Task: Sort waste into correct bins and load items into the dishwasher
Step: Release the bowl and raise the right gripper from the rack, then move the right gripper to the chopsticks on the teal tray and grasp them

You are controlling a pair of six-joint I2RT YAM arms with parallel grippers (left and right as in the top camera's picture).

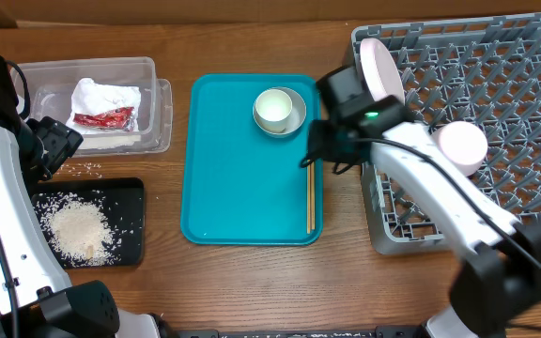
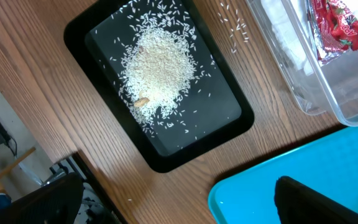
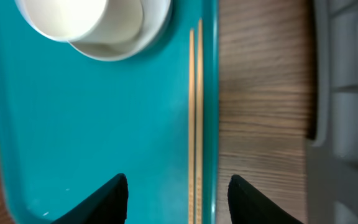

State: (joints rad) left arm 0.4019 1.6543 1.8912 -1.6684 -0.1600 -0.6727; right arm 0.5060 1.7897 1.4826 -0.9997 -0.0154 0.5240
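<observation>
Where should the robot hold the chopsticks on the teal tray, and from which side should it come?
Grip the chopsticks near mid-length, from straight above, pinching across the pair. They lie flat, parallel, close beside the tray's right rim, so a side approach looks blocked.

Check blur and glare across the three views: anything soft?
Right wrist: large grey plastic dish rack at the right edge is smeared; thin wooden chopsticks read fairly crisp. Left wrist: sharp, loose white rice grains resolve singly on the shallow black rectangular tray; mild sheen on the clear rectangular plastic tub. Overhead: even light, right arm and gripper blurred.
</observation>
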